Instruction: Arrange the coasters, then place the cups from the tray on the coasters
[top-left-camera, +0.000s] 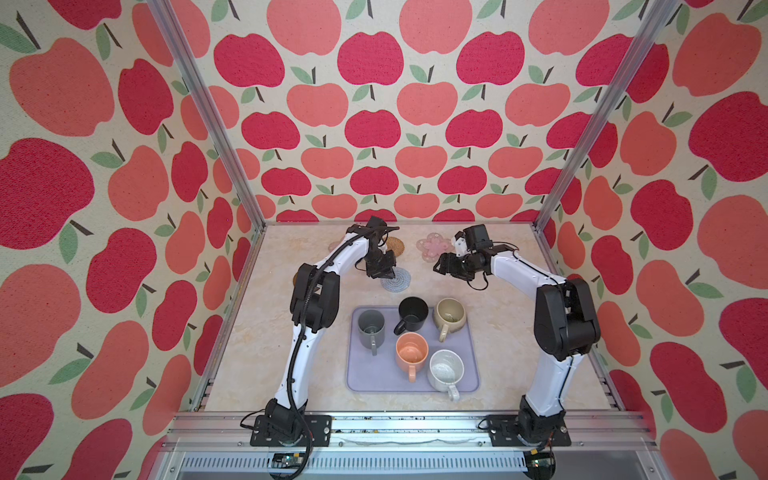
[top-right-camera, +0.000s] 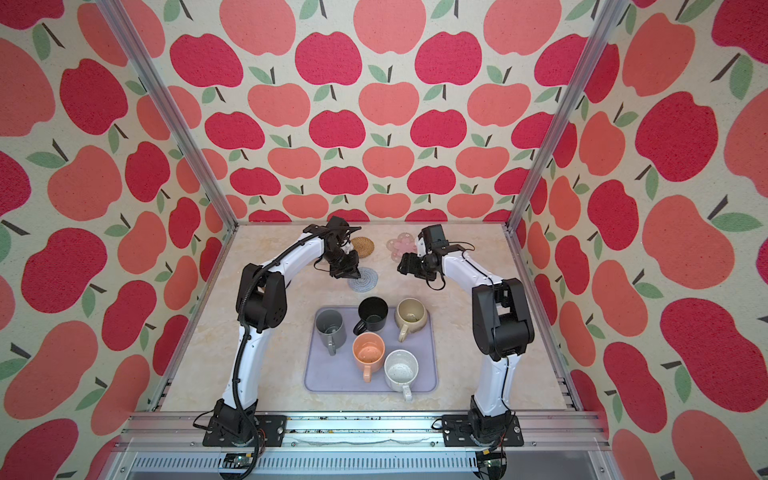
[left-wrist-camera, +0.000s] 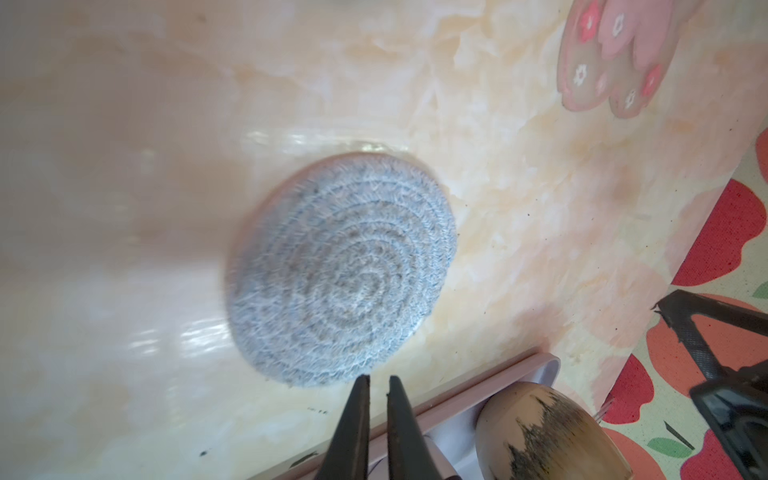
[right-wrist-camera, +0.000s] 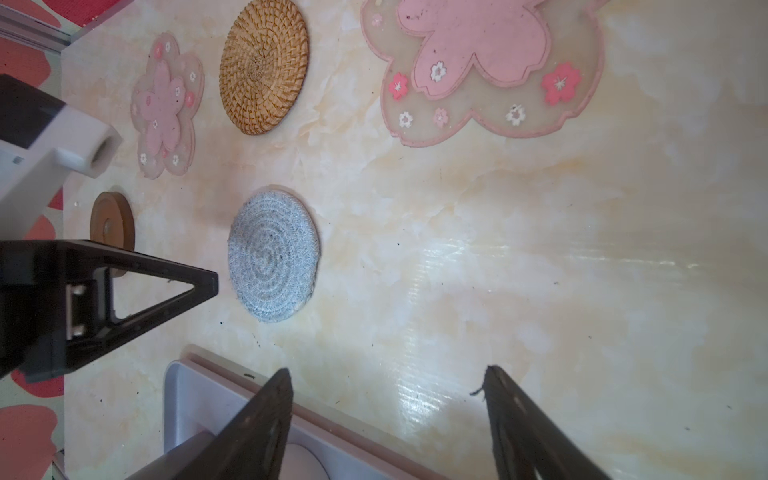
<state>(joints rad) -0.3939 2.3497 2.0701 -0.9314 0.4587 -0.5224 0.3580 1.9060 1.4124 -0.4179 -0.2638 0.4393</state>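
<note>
The grey crocheted coaster (top-left-camera: 398, 281) (left-wrist-camera: 340, 270) lies flat on the table just beyond the lavender tray (top-left-camera: 361, 374). My left gripper (top-left-camera: 390, 275) (left-wrist-camera: 378, 378) hangs at its near-left edge, shut and holding nothing. Behind it lie the tan rattan coaster (top-left-camera: 397, 246) (right-wrist-camera: 264, 64) and a pink flower coaster (top-left-camera: 434, 247) (right-wrist-camera: 482, 62). A second pink flower coaster (right-wrist-camera: 166, 106) and the dark brown disc (right-wrist-camera: 112, 220) lie further left. My right gripper (top-left-camera: 439, 266) (right-wrist-camera: 386, 374) hovers open and empty right of the grey coaster. Grey (top-left-camera: 371, 328), black (top-left-camera: 412, 314), beige (top-left-camera: 450, 318), peach (top-left-camera: 411, 353) and white (top-left-camera: 445, 370) cups stand on the tray.
Apple-patterned walls with metal posts (top-left-camera: 565, 166) close the table in at the back and both sides. The tray rim (right-wrist-camera: 187, 399) lies close under both grippers. Bare marble table (top-left-camera: 498, 332) shows right of the tray and between the coasters and the tray.
</note>
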